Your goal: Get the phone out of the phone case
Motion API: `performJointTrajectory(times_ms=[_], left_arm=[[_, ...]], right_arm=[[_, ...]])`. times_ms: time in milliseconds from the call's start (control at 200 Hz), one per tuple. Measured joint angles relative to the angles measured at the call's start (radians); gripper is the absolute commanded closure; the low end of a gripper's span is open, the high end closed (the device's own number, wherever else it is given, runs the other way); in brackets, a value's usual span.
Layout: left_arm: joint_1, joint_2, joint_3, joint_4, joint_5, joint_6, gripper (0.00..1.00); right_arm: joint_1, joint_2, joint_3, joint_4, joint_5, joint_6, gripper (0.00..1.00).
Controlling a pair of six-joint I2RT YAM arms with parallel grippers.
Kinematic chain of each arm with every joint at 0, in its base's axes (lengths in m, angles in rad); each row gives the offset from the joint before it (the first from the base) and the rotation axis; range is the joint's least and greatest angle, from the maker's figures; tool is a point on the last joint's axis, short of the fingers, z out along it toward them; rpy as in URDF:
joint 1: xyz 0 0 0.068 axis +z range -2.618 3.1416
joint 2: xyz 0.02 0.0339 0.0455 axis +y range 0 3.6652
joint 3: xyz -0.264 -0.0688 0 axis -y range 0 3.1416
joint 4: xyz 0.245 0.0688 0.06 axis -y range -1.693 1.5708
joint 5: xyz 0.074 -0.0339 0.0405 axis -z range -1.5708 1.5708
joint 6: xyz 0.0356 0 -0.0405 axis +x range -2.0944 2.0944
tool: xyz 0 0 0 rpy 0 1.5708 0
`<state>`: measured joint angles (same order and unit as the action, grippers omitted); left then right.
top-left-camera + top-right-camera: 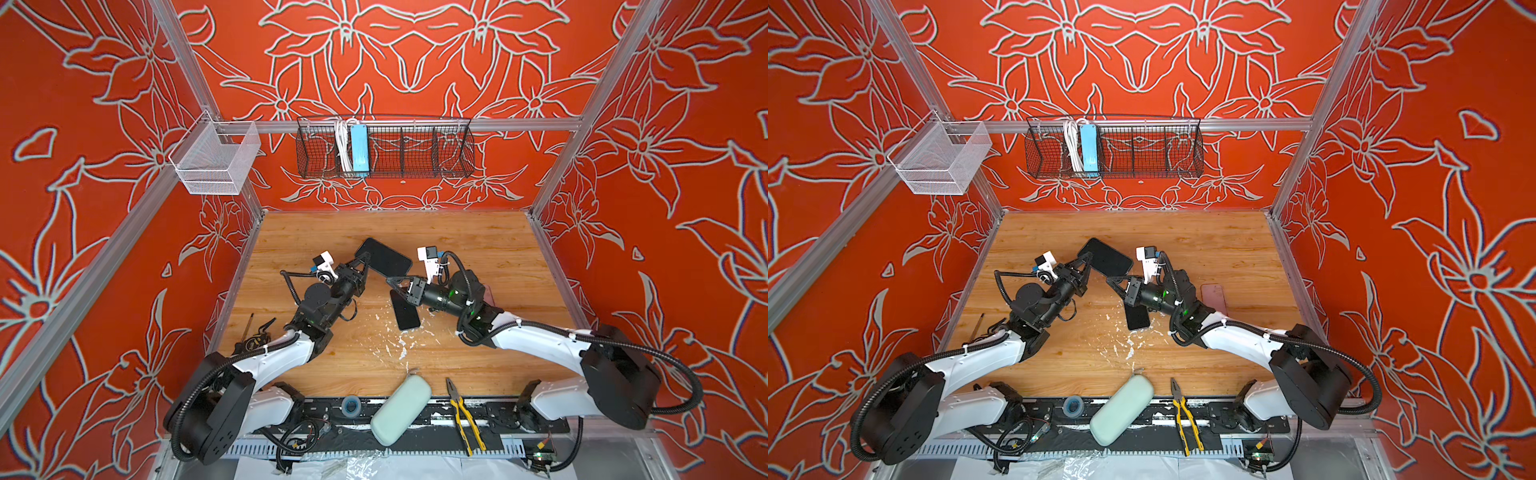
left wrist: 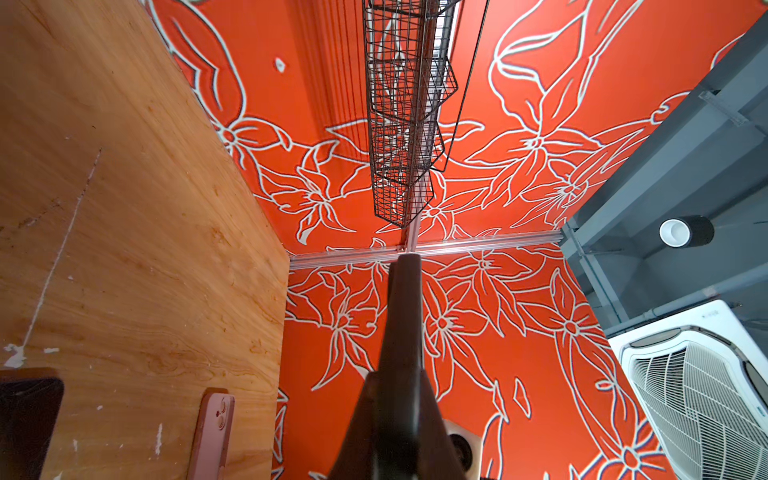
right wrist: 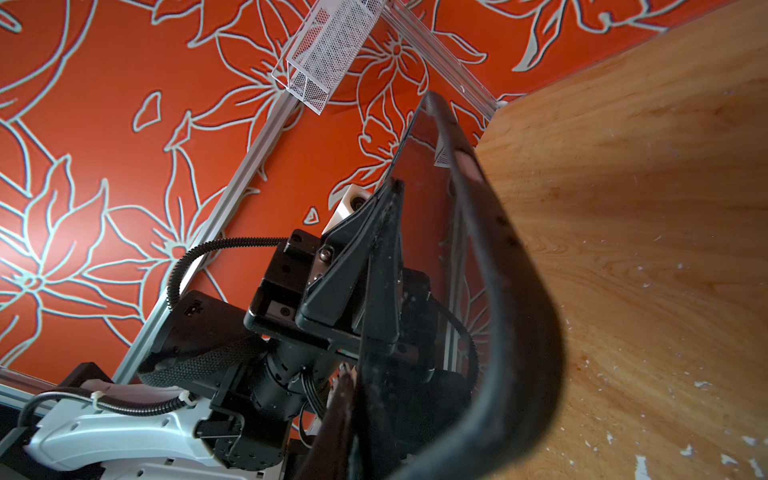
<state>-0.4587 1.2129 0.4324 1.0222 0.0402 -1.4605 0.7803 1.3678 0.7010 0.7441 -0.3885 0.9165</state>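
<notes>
Nearest, at 6 o'clock along the front rail: pale green pouch, with pliers at its 3 o'clock and tape roll at its 9. Farther in on the wooden table, just right of centre: second phone, flat, dark face up, long axis 11 to 5 o'clock, far end hidden under the right arm. At 3 o'clock of centre, partly hidden behind that arm: pink case, flat on the wood. Beyond, at 12 o'clock of centre and held clear of the wood in both top views: phone, glossy face up, black case round its rim, long axis 10 to 4 o'clock. Left gripper at the phone's 9 o'clock, clamped tight on its edge, phone body off at 2 o'clock of the fingertips. Right gripper at the phone's 5 o'clock corner, phone at its 11 o'clock, jaws nearly together; whether pinching the rim, cannot tell. Farthest, on the back wall at 12 o'clock: black wire basket holding a blue power strip; at 10 o'clock, white mesh basket.
</notes>
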Motion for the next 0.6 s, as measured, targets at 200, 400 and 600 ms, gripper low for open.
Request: performJointTrajectory(times_ms=[200,400,600], left_arm=[[-0.013,0.001,0.019,-0.01,-0.002,-0.026,1.0],[-0.021,0.014,0.031,-0.022,-0.002,-0.056,1.0],[-0.026,0.021,0.038,-0.045,-0.009,-0.078,1.0]], right_arm=[[0.011,-0.051,0.016,-0.087,0.051,-0.08,0.86],[0.029,-0.073,0.023,-0.145,0.108,-0.158,0.86],[0.043,-0.078,0.024,-0.169,0.152,-0.202,0.86]])
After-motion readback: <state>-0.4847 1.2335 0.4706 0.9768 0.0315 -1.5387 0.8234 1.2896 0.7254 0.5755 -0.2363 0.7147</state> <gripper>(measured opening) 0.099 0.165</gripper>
